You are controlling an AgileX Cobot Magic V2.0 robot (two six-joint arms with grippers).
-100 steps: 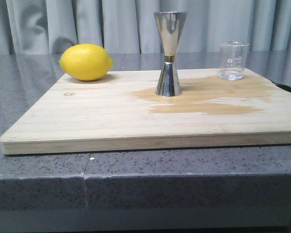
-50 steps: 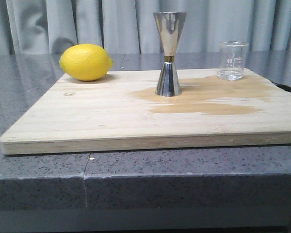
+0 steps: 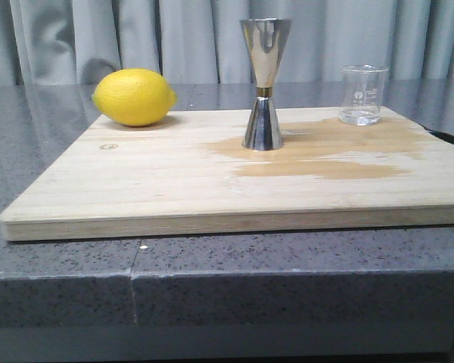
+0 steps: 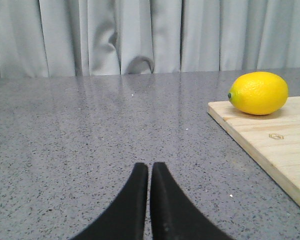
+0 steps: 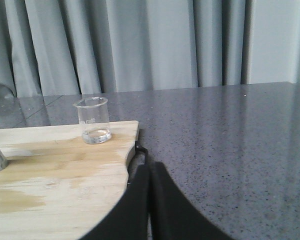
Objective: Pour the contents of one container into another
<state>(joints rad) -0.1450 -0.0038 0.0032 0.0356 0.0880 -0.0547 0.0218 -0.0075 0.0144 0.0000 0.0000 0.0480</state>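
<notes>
Jigger (image 3: 265,83) and beaker (image 3: 362,94) stand upright, apart, on a wet-stained board (image 3: 159,181). Left pincer (image 4: 149,172) and right pincer (image 5: 149,175) rest closed, empty; stage: pre-pour or finished.

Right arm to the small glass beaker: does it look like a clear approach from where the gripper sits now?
Probably yes. The right gripper, fingers shut, points over the cutting board corner toward the beaker, and nothing stands between them. The jigger stands off to its side, apart.

Grey speckled stone table (image 3: 60,189); wooden board (image 3: 151,181) lies flat directly on it
</notes>
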